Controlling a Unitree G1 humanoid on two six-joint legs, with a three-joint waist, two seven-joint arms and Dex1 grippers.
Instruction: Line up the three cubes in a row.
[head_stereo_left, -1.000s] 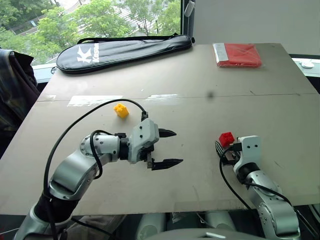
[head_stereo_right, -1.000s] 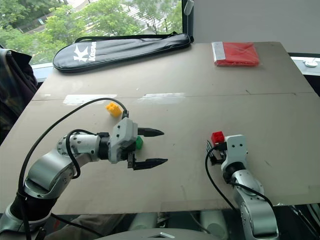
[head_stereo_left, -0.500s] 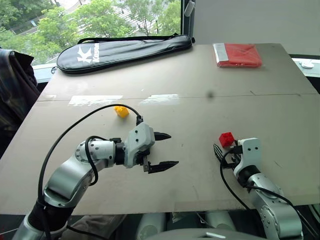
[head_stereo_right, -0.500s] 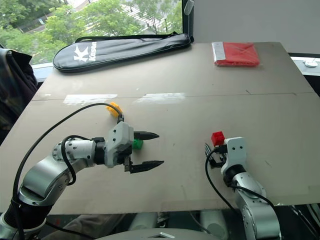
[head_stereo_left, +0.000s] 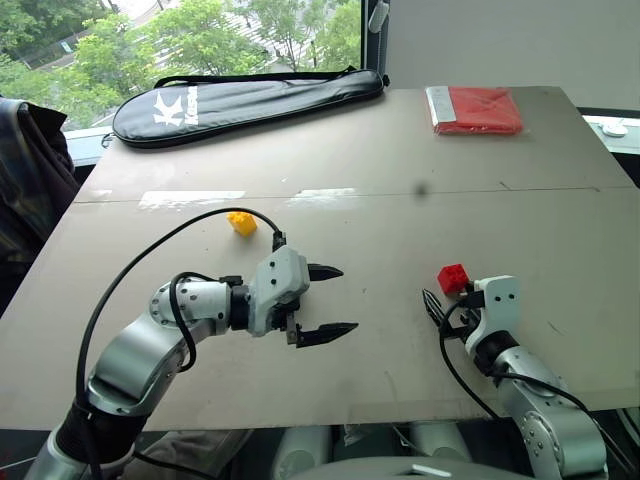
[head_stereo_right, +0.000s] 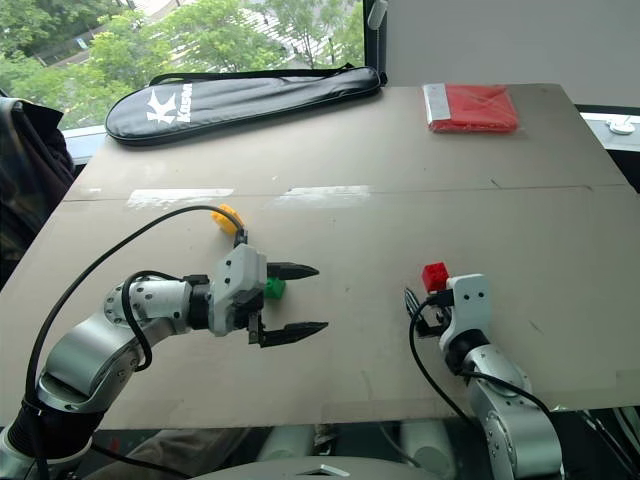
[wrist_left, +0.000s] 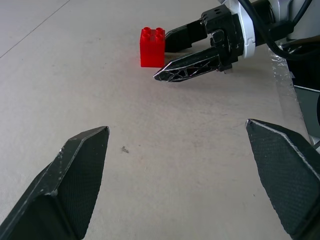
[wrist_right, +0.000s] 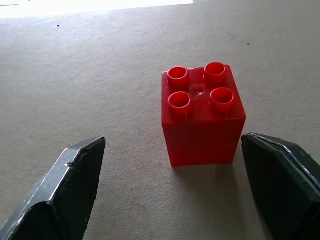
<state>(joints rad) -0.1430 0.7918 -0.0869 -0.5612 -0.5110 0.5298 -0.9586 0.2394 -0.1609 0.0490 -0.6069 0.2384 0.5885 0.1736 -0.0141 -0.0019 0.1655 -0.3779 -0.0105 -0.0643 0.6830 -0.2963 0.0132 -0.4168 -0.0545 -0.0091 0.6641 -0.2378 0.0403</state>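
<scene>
The red cube (head_stereo_left: 452, 278) stands on the grey table (head_stereo_left: 400, 220) at the right, just ahead of my right gripper (head_stereo_left: 440, 297). That gripper is open, and its fingers flank the red cube (wrist_right: 202, 114) without touching it. The green cube (head_stereo_right: 273, 289) lies beside my left gripper (head_stereo_left: 345, 298), partly hidden behind its body. The left gripper hovers open and empty, pointing right toward the red cube (wrist_left: 152, 46). The yellow cube (head_stereo_left: 240, 222) sits farther back on the left, with the left arm's black cable (head_stereo_left: 200, 225) arching past it.
A black racket bag (head_stereo_left: 250, 95) lies along the table's far left edge. A flat red folded packet (head_stereo_left: 475, 108) rests at the far right corner. A dark garment (head_stereo_left: 30, 170) hangs beside the table on the left.
The right gripper has rolled slightly at the wrist. The left arm's cable now crosses the yellow cube. The cubes have not moved.
</scene>
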